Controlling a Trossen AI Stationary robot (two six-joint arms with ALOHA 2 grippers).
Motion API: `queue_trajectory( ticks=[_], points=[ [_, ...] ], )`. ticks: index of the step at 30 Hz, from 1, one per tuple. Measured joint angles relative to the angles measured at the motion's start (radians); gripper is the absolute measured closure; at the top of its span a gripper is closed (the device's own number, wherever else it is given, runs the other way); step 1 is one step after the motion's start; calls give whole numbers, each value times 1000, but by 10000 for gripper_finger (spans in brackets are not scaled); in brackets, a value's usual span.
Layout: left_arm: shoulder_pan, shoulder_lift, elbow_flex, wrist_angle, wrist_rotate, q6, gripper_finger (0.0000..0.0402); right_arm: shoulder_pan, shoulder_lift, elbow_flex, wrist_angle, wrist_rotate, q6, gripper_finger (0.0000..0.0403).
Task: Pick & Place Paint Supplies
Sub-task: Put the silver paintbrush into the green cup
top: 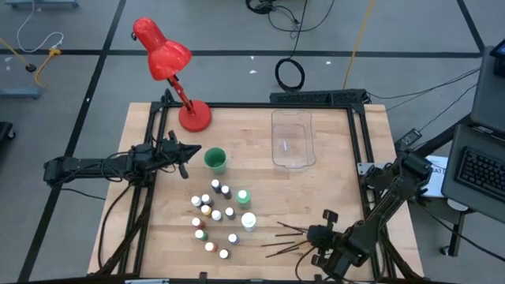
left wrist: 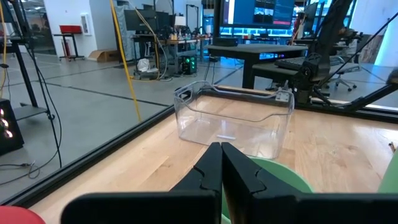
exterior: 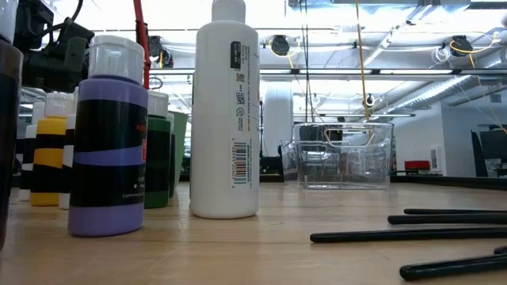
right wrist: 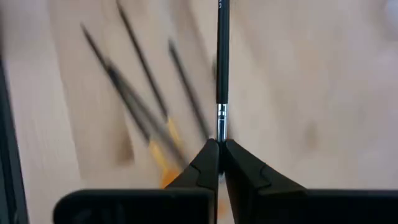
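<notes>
Several tiny white-capped paint bottles (top: 215,213) stand upright in a cluster at the table's middle front, with a green bottle (top: 243,196) and a white bottle (top: 248,222) at its right side. Thin dark paintbrushes (top: 288,237) lie flat to their right. My right gripper (top: 319,235) is at the brushes' right end, tilted downward and shut on one paintbrush (right wrist: 221,62). My left gripper (top: 196,152) waits shut and level at the left, just beside the green cup (top: 215,160). My right gripper pinches one paintbrush between its two fingertips, at the bristle end of the metal ferrule (right wrist: 221,118). The brush runs on straight ahead, in line with the fingers. The fingers slant down at it from above. Whether its far end touches the table, I cannot tell.
A clear plastic bin (top: 293,140) stands at the far side of the table. A red desk lamp (top: 170,67) rises from its base at the far left corner. Bare wood lies between the bottles and the bin. Other brushes (right wrist: 137,106) lie under my right gripper.
</notes>
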Motion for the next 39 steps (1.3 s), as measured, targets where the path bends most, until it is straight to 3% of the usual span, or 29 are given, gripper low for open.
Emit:
queue_trajectory(
  ticks=[7, 11, 15, 20, 23, 29, 35, 39],
  points=[
    [0, 0, 0, 0, 0, 0, 398, -28, -121, -3, 79, 388, -291, 398],
    [0, 0, 0, 0, 0, 0, 398, -87, -212, -95, 321, 383, -579, 399],
    [0, 0, 0, 0, 0, 0, 398, -223, -308, -284, 742, 228, -897, 399],
    [0, 0, 0, 0, 0, 0, 398, -471, -394, -536, 1348, -163, -1186, 399],
    [0, 0, 0, 0, 0, 0, 398, -627, -429, -580, 1532, -378, -1242, 399],
    [0, 0, 0, 0, 0, 0, 398, -844, -385, -496, 1486, -628, -1215, 399],
    [0, 0, 0, 0, 0, 0, 398, -895, -293, -260, 1118, -623, -1232, 399],
    [0, 0, 0, 0, 0, 0, 398, -882, -232, -128, 991, -604, -1257, 399]
  ],
)
